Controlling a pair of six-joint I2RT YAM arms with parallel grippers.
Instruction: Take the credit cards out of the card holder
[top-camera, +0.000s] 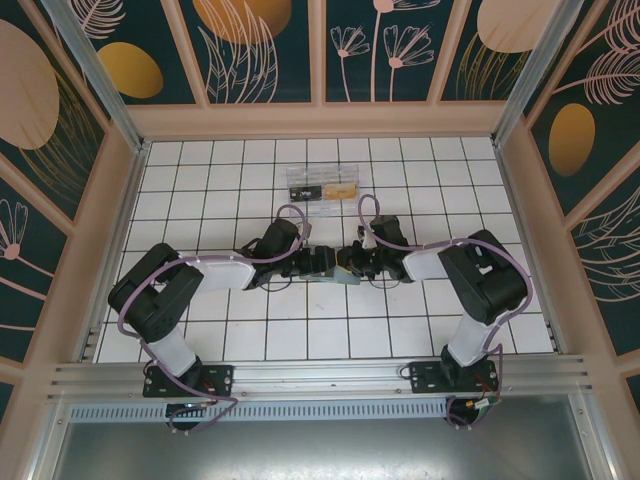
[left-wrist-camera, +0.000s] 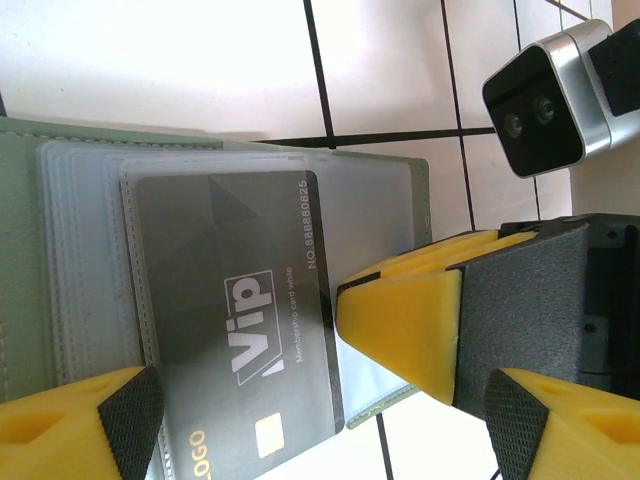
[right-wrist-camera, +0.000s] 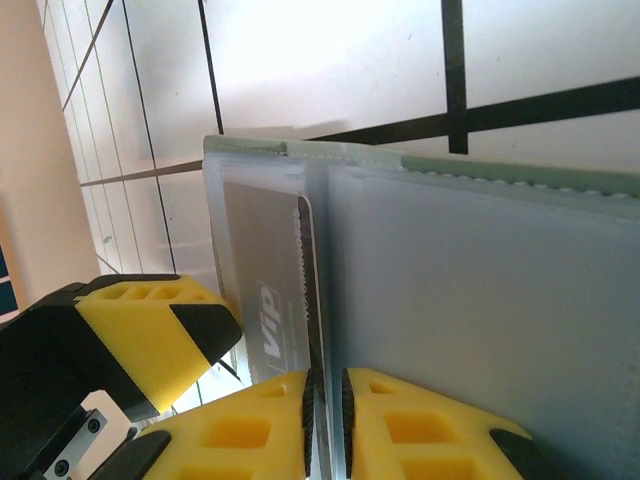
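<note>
the card holder (top-camera: 343, 275) is open at the middle of the table (top-camera: 250, 330), right between my two arms. my right tool (right-wrist-camera: 325, 410) is part open at the edge of one of its clear sleeves, with nothing pinched yet between the yellow fingers. my left tool (left-wrist-camera: 322, 425) is released, its fingers spread wide to either side of the grey vip card (left-wrist-camera: 240, 330), whose long edge lies just beside the right tool's tip.

"vip", "no.88880825" on dark card (left-wrist-camera: 235, 330)
</note>
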